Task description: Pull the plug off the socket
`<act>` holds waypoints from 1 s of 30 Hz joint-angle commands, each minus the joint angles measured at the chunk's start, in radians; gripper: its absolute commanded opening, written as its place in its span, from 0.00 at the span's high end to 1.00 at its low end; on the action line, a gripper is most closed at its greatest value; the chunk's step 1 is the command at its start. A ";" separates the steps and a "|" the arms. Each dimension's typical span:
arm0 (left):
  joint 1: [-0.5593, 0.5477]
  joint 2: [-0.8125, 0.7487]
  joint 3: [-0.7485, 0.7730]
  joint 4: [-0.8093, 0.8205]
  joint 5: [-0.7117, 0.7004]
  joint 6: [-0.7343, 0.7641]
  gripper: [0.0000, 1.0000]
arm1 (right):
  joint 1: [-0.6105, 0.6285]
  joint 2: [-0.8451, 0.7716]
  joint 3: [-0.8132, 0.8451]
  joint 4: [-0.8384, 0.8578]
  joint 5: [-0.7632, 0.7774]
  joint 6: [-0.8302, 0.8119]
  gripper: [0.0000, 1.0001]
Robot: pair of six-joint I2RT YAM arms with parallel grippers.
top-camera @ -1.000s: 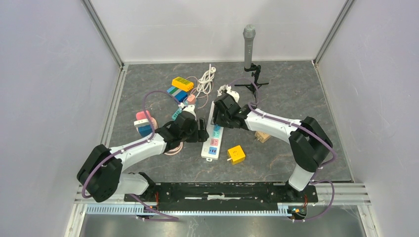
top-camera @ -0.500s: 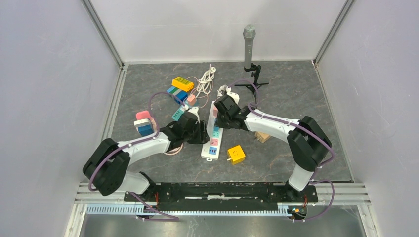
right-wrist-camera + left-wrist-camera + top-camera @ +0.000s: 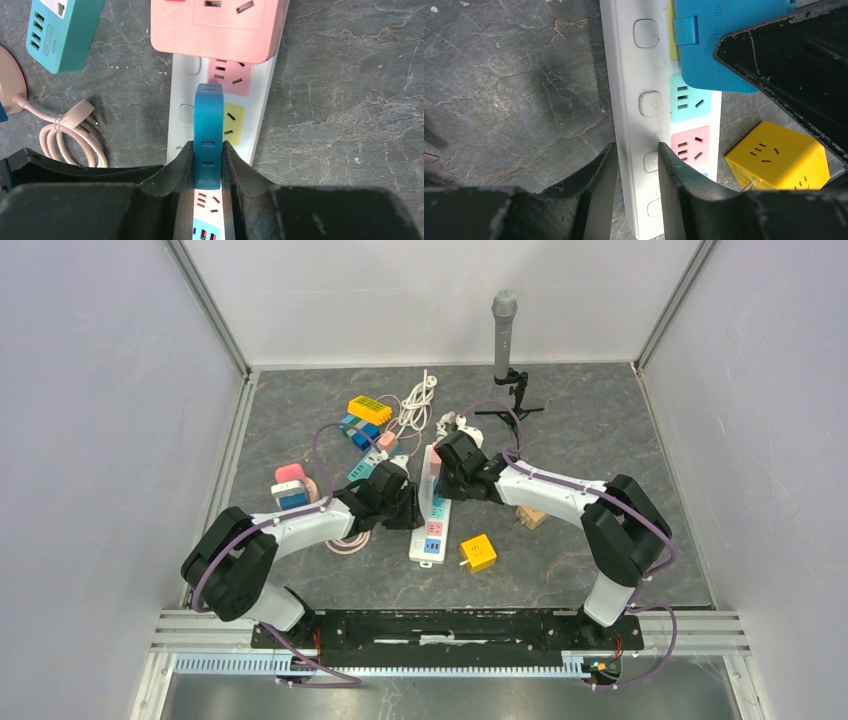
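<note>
A white power strip (image 3: 430, 530) lies mid-table, also seen in the left wrist view (image 3: 634, 65) and the right wrist view (image 3: 182, 90). A blue plug (image 3: 207, 130) stands upright in it; in the left wrist view it (image 3: 719, 45) is over the yellow socket. My right gripper (image 3: 207, 146) (image 3: 447, 472) is shut on the blue plug from both sides. My left gripper (image 3: 635, 147) (image 3: 408, 508) straddles the strip's left edge. Its fingers are a narrow gap apart, one beside the strip, one over its switches.
A pink adapter (image 3: 220, 25) sits plugged in at the strip's far end. A yellow cube socket (image 3: 478, 552) lies right of the strip. A teal charger (image 3: 60, 30), a pink cable (image 3: 75, 135), coloured adapters (image 3: 368, 410) and a microphone stand (image 3: 503, 325) lie around.
My left gripper has moved right, up to the strip's left edge. My right gripper stays on the blue plug and has barely shifted.
</note>
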State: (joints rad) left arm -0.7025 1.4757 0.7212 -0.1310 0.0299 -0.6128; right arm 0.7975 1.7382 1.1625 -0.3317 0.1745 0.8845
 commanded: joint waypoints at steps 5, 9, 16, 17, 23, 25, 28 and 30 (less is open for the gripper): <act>0.001 0.083 0.022 -0.108 -0.027 0.028 0.61 | -0.012 -0.057 0.035 0.073 -0.129 0.027 1.00; 0.000 0.094 0.022 -0.096 -0.018 0.032 0.66 | -0.025 -0.100 -0.039 0.175 -0.169 0.075 1.00; 0.001 0.094 0.029 -0.109 -0.026 0.036 0.68 | -0.044 -0.141 -0.081 0.211 -0.171 0.132 1.00; 0.001 0.096 0.029 -0.113 -0.026 0.036 0.68 | -0.044 -0.147 -0.087 0.223 -0.192 0.141 1.00; 0.001 0.094 0.027 -0.120 -0.052 0.036 0.71 | -0.050 -0.175 -0.090 0.226 -0.186 0.135 1.00; 0.001 0.087 0.029 -0.117 -0.049 0.038 0.71 | -0.053 -0.198 -0.096 0.209 -0.150 0.112 1.00; 0.001 0.052 0.033 -0.098 -0.035 0.041 0.70 | -0.062 -0.241 -0.107 0.179 -0.073 0.058 1.00; 0.001 0.018 0.048 -0.098 -0.035 0.047 0.68 | -0.076 -0.283 -0.117 0.155 -0.022 0.022 1.00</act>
State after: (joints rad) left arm -0.7017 1.5089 0.7734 -0.1806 0.0502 -0.6132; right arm 0.7425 1.5551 1.0603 -0.1558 0.0395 0.9791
